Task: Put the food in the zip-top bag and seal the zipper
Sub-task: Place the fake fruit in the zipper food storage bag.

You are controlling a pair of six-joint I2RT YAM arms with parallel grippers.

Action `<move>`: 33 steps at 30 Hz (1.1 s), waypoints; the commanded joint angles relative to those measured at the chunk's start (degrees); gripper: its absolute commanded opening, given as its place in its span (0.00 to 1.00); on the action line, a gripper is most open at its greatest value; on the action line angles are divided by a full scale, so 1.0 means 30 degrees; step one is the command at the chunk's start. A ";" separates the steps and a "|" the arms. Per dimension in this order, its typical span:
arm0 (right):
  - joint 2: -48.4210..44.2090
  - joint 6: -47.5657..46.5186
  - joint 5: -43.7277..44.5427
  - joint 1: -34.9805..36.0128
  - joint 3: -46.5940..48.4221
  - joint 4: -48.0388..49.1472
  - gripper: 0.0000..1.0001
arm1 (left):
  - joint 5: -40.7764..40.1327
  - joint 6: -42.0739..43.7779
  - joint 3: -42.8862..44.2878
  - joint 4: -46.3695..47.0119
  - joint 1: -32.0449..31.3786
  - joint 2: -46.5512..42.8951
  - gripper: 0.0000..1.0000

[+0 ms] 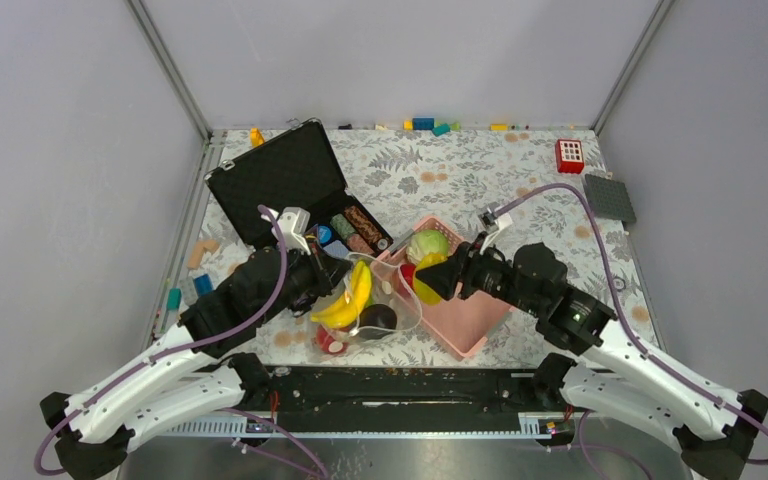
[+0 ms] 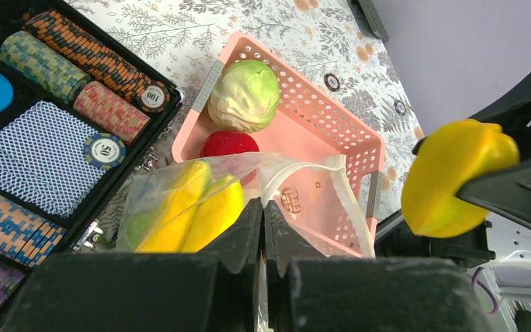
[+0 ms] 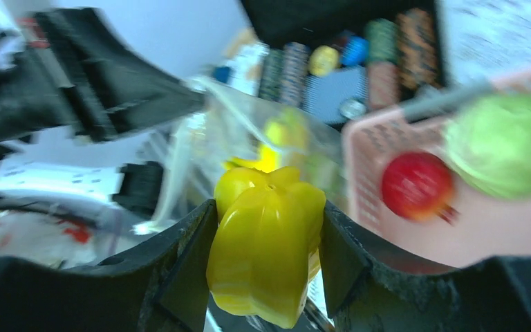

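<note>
Bananas (image 1: 352,295) run near-to-far inside zip-top bag (image 2: 318,207) pinched by left tool (image 2: 263,211); right tool (image 3: 268,211) pinches yellow pepper (image 3: 266,263).

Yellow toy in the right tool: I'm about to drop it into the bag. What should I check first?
1. Grip: the right tool has the yellow toy pinched between both fingers: ok.
2. Hold: the left tool is shut on the edge of the bag: ok.
3. Mouth open: ok, the rim gapes in the left wrist view.
4. Toy over the mouth: cannot tell; the top view puts it near the rim's basket side.
5. Room beside the bananas inside: cannot tell.
6. The basket emptied: not ok, cabbage and apple lie in it.
</note>
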 commanded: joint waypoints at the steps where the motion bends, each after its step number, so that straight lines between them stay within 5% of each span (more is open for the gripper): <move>1: 0.1514 0.0102 -0.5472 0.0053 0.0591 0.6238 0.39 | 0.0574 0.0271 0.0047 0.1347 -0.0021 -0.0290 0.00; 8: 0.5780 -0.2049 -0.4373 0.2991 0.3148 0.6127 0.44 | 0.0582 0.0139 0.0022 0.1260 -0.0036 -0.0457 0.00; 18: 0.7649 -0.2840 -0.1802 0.3683 0.4063 0.4228 0.84 | 0.0206 0.0050 -0.0059 0.1069 -0.0023 -0.0746 0.00; 28: 0.6648 -0.3067 -0.0537 0.3689 0.3627 0.3988 0.95 | -0.0145 0.0059 -0.0056 0.0806 -0.0030 -0.0805 0.00; 33: 0.4474 -0.2502 0.3719 0.3632 0.2953 0.2644 1.00 | -0.2496 0.0051 0.0322 -0.1156 -0.0020 -0.1583 0.00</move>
